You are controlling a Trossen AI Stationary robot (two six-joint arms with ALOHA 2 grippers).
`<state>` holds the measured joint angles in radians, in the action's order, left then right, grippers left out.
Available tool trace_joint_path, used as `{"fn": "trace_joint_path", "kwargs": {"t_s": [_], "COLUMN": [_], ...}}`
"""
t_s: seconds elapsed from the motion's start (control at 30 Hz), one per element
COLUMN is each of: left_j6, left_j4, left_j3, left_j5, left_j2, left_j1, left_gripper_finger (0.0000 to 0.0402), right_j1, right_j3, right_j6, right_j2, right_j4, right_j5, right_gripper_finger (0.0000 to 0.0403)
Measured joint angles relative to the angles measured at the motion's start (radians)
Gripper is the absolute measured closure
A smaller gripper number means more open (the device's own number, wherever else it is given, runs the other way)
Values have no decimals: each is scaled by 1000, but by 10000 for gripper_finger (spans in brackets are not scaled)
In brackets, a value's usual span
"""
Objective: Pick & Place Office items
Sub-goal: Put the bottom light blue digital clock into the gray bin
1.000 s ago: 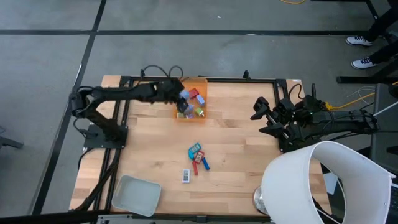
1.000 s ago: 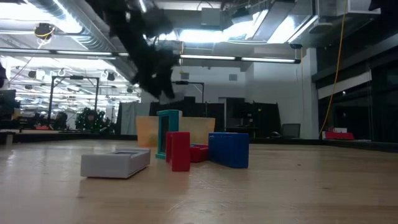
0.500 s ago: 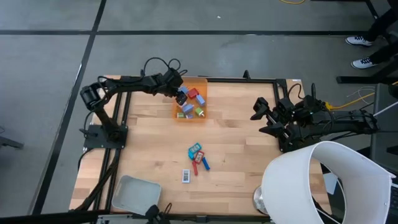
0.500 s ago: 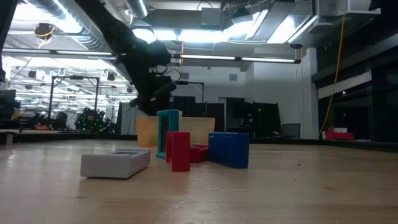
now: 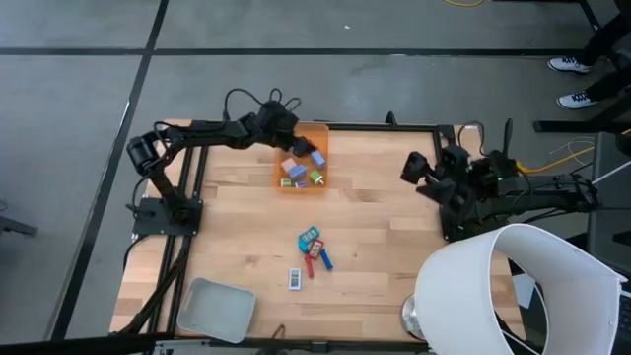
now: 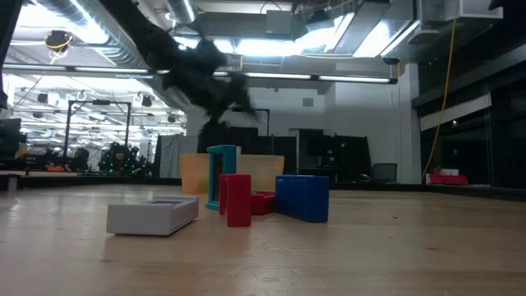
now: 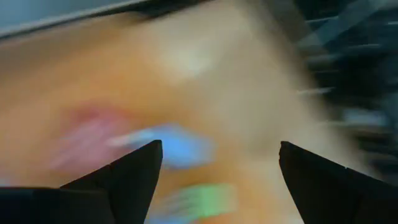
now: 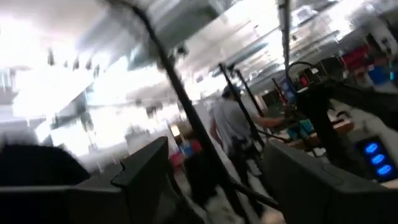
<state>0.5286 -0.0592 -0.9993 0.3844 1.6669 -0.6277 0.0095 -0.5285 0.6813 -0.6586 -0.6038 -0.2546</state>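
In the high view the left hand (image 5: pixel 301 147) hangs over the translucent orange bin (image 5: pixel 317 130) at the upper middle of the frame, near the far edge of the wooden desk (image 5: pixel 375 212). Its own wrist view shows the two dark fingers (image 7: pixel 127 171) spread apart with nothing between them, so the hand is released, above blurred blue, red and green shapes on orange. Several of the office items lie inside the bin: a small heap of blue, green and pale pieces (image 5: pixel 299 174) at its near end. A second group of office items sits on the bare desk in the lower middle of the frame: a teal piece (image 5: pixel 310 237), a red piece (image 5: pixel 309 262) and a blue piece (image 5: pixel 324 259) close together, with a white flat rectangle (image 5: pixel 295 279) just below them. In the low view these show as an upright teal frame (image 6: pixel 222 174), a red block (image 6: pixel 238 198), a blue block (image 6: pixel 302 197) and a pale flat piece (image 6: pixel 153 216). A pale grey tray (image 5: pixel 216 308) rests at the lower left corner of the desk. The right hand (image 5: pixel 422 170) waits at the right edge of the desk, its fingers (image 8: pixel 146 168) parted and empty; its wrist view looks into the room, where a person (image 8: pixel 233 134) stands.
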Motion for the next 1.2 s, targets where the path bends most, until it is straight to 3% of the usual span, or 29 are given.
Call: {"fn": "trace_joint_path", "kwargs": {"t_s": [0.07,0.13,0.27,0.47,0.6,0.8,1.07,1.2], "left_j6": [95,199,348,453,436,296,154,99], "left_j4": [-181,-366,-704,-1009,-1008,-983,-764,-697], "left_j3": [0,0,0,0,0,0,0,0], "left_j5": [102,110,-3,-130,-143,-203,-210,-225], "left_j2": [-1,-3,-3,-7,-59,-180,-351,-415], "left_j1": [37,76,148,252,308,367,420,458], "left_gripper_finger": [94,103,121,141,148,160,196,216], "right_j1": [3,4,5,6,5,6,6,6], "right_j3": [0,0,0,0,0,0,0,0], "right_j6": [113,161,113,-10,-12,50,101,93], "right_j2": [0,0,-3,-11,-20,-24,-63,-104], "right_j4": [-11,-17,-18,-13,-10,-10,-16,4], "right_j5": [44,90,184,188,188,188,204,446], "right_gripper_finger": [142,142,142,142,142,142,142,142]}}
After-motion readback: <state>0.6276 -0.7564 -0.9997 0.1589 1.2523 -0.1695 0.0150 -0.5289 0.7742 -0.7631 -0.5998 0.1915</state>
